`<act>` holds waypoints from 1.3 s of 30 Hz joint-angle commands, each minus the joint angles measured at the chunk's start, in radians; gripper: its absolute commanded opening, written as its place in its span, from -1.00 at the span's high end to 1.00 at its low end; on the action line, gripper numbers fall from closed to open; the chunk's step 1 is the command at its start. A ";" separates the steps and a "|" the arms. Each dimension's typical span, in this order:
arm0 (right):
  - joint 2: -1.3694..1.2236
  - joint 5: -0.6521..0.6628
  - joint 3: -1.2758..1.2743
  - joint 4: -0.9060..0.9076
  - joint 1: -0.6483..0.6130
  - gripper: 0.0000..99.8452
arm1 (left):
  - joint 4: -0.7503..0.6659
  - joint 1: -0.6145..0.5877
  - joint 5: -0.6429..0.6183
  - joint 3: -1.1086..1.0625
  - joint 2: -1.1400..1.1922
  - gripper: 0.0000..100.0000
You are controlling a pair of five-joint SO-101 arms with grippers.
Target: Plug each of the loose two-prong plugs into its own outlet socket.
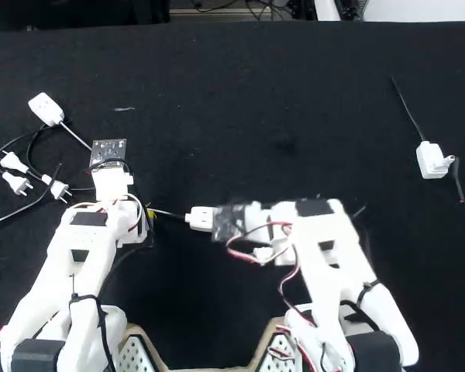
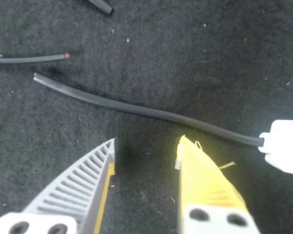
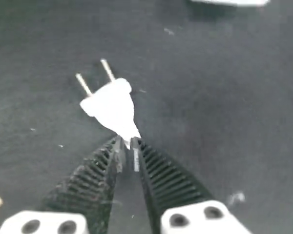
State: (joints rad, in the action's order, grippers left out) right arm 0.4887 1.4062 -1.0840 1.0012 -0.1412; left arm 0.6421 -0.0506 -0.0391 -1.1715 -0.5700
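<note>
"That plug looks light and hard. Smooth plastic, so I reckon it'll swivel if it's only pinched by the thin end."

"That's how it's held. The right gripper is clenched on just the narrow tail, with the prongs pointing away from it. For pushing in, I'd grip the fat body."

"Where is it?"

"Well apart from the white socket block, over toward the left arm's side, above the black tabletop."

"And the arms?"

"The right arm is stretched sideways, away from that block. The left gripper, farther from the block again, hangs spread open over a black cable, grasping nothing."
</note>
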 commanded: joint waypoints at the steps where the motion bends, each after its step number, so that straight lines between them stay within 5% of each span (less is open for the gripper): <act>1: 0.002 -0.186 0.130 0.109 0.046 0.98 | -0.015 0.002 -0.002 0.008 -0.020 0.59; 8: -0.005 -0.365 0.140 0.155 0.038 0.97 | -0.015 0.002 -0.002 0.008 -0.020 0.59; 18: -0.005 0.015 0.056 0.153 0.040 0.25 | -0.015 0.002 -0.002 0.008 -0.020 0.59; 32: -0.007 0.037 -0.070 -0.058 0.038 0.26 | -0.015 0.002 -0.002 0.008 -0.020 0.59; 39: -0.007 0.032 -0.073 -0.054 -0.015 0.82 | -0.015 0.002 -0.002 0.008 -0.020 0.59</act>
State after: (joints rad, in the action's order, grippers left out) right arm 0.4872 1.4354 -1.1515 0.9613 -0.1120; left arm 0.6421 -0.0506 -0.0391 -1.1715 -0.5700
